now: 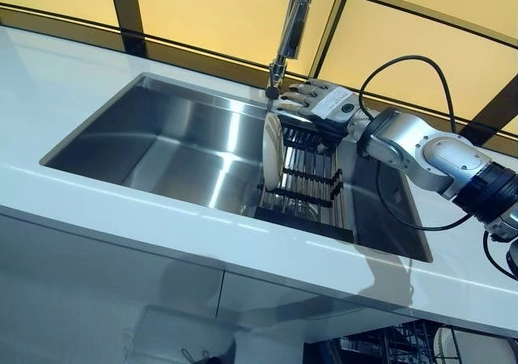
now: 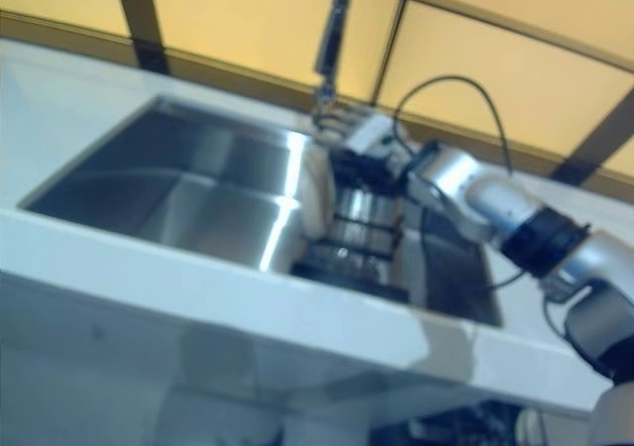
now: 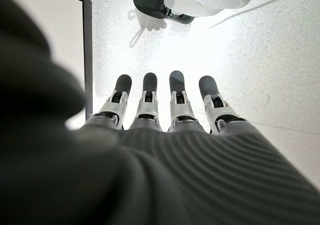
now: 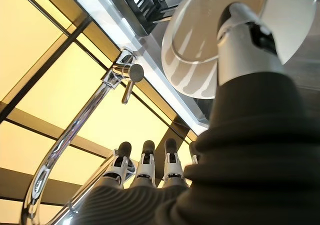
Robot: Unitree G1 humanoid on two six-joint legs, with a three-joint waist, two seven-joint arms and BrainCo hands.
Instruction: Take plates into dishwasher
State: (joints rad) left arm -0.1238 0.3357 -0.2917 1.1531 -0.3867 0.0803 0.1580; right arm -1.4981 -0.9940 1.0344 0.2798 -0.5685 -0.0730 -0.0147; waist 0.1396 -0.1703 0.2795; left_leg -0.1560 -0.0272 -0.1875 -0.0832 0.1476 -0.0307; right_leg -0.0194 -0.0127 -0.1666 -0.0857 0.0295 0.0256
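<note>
Currently the left hand (image 3: 165,110) shows only in its own wrist view: fingers straight and side by side, holding nothing, pointing down at a pale speckled floor (image 3: 260,55).

Right arm reaches in from the right, across the white countertop (image 1: 97,186), forearm roughly level, wrist over the right end of the stainless steel sink (image 1: 162,146). Right hand (image 1: 312,99) sits just under the tip of the chrome pull-down faucet (image 1: 291,24), back of the hand up, fingers extended left along the sink. In the right wrist view the fingers run straight and parallel, apart from the thumb (image 4: 240,40), which lies across the face of the round white plate (image 4: 195,60). Whether the thumb actually presses the plate or just overlaps it, can't tell. Fingers aren't curled round anything.

Plate stands on edge in the black wire dish rack (image 1: 307,186) inside the sink, directly below the fingertips, at the rack's left end. Its face points left toward the empty basin; the disc is near vertical, leaning slightly. Looks plain glossy white, shallow well, raised rim, no visible pattern.

Rack slots to the right of the plate, under the palm, hold nothing I can make out.
</note>
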